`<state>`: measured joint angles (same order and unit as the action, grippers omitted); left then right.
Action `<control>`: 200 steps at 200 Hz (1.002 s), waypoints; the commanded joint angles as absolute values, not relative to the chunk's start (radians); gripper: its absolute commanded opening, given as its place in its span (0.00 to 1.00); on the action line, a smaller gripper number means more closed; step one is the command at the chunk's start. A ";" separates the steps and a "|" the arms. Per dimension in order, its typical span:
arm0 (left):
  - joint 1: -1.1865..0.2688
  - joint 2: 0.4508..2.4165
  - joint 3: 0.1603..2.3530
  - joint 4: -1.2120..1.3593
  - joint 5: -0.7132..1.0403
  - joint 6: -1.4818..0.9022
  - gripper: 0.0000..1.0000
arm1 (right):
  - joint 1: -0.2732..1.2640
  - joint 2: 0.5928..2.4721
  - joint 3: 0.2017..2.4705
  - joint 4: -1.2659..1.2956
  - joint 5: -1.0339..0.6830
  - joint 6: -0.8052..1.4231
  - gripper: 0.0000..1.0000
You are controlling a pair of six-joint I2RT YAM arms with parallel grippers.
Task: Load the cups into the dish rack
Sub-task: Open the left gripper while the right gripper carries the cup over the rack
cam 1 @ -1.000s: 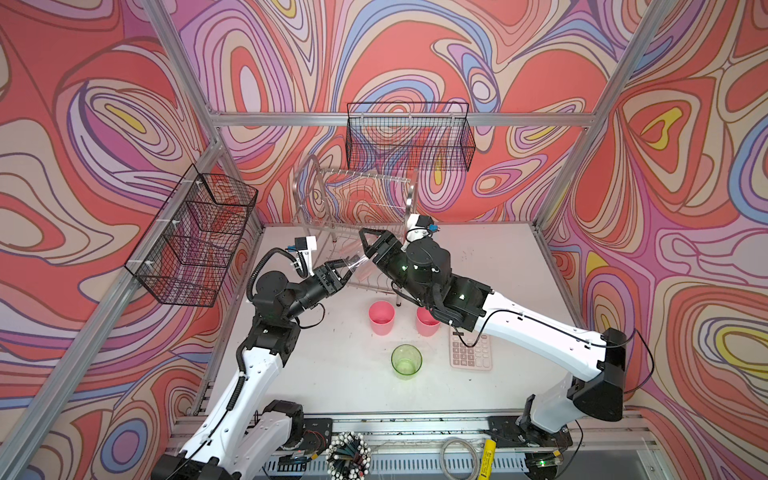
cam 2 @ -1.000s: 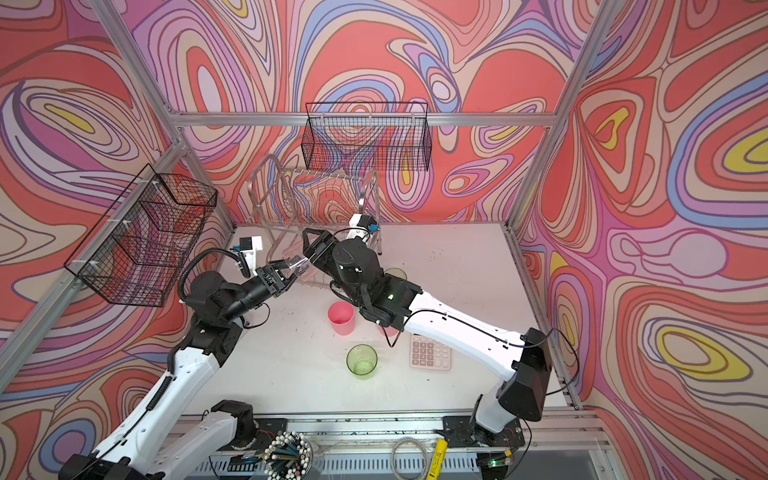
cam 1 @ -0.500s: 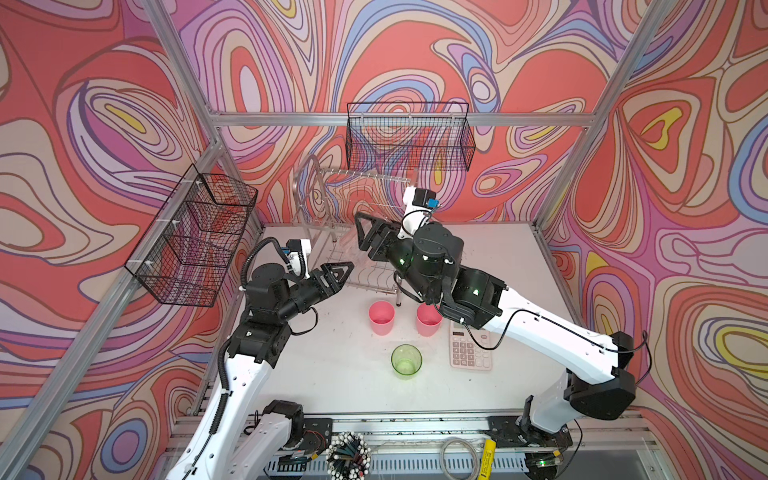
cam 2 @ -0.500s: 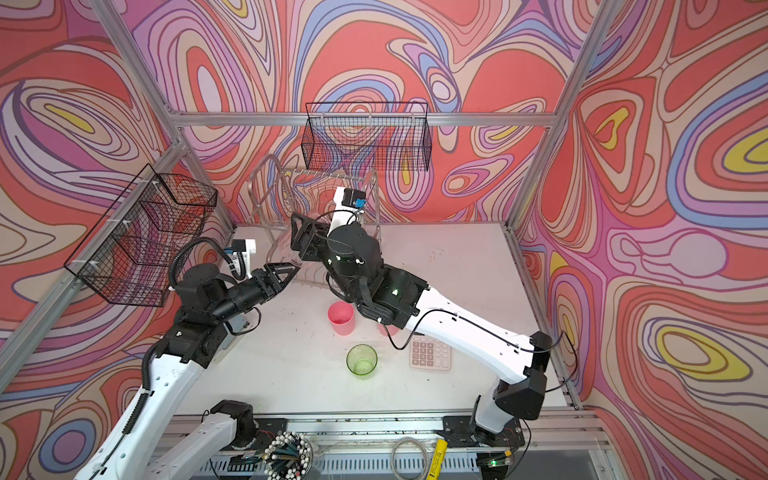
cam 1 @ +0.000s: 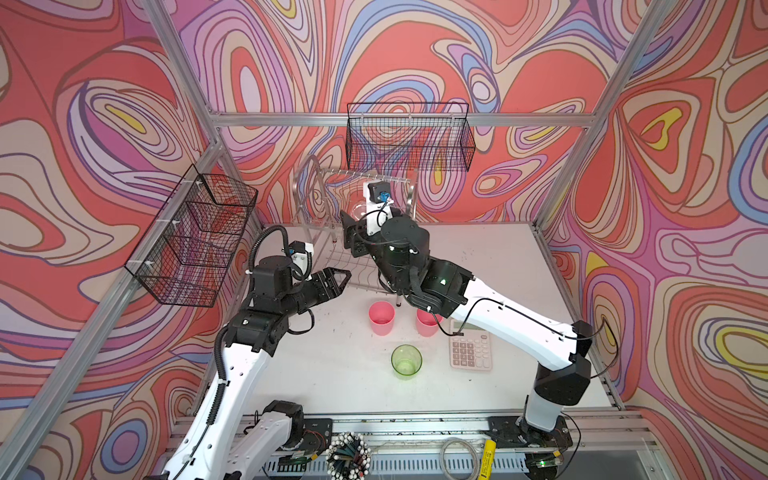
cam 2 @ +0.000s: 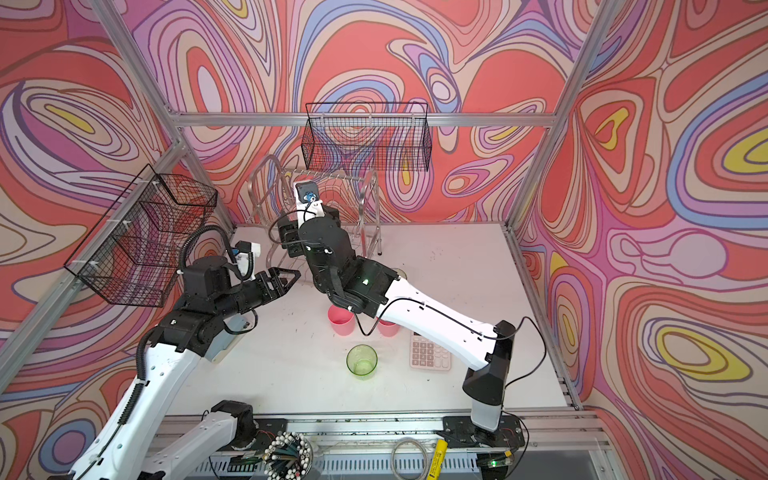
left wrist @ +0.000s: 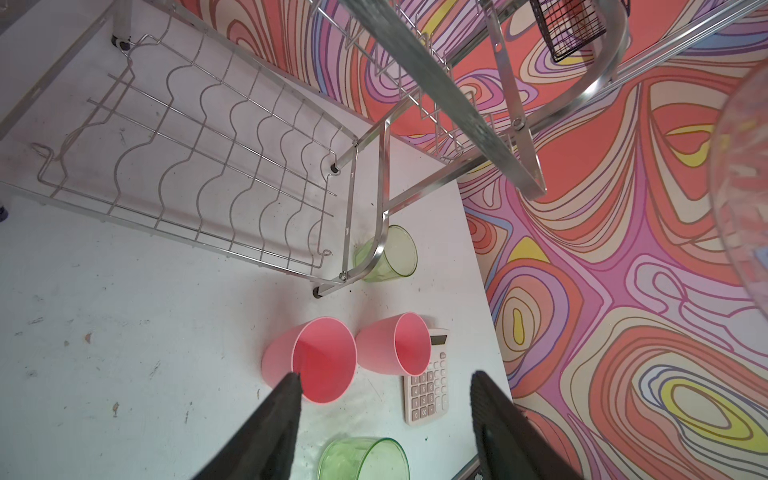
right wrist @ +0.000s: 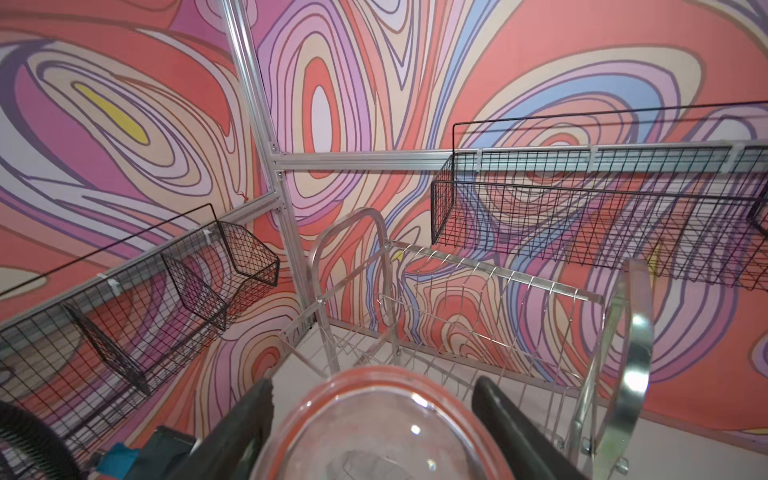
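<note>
Right wrist view: right pincer [right wrist: 374, 386] pinches clear cup [right wrist: 386, 432] — left pincer [left wrist: 385, 376], spread, has withdrawn.

Both top views look steeply down from the front on the whole table [cam 1: 332, 374], with the dish rack [cam 1: 328, 216] at upper centre. The left wrist camera looks down, near the rack's lower tier. The right wrist camera looks toward the back wall across its top tier.

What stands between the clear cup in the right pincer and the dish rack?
Nothing visible. The clear cup, held in the right pincer, faces the dish rack directly. The right wrist view shows only bare rack wires ahead of it.
</note>
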<state>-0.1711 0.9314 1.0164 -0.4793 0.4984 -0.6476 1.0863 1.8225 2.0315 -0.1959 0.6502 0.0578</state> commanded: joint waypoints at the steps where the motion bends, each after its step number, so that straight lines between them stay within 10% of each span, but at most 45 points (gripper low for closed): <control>1: -0.173 0.940 1.054 -0.527 0.482 -0.599 0.67 | 1.087 1.853 2.098 -0.136 0.710 -0.068 0.51; 200: -0.173 1.010 1.124 -0.577 0.460 -0.462 0.66 | 0.847 2.203 2.518 -0.302 0.583 -0.064 0.51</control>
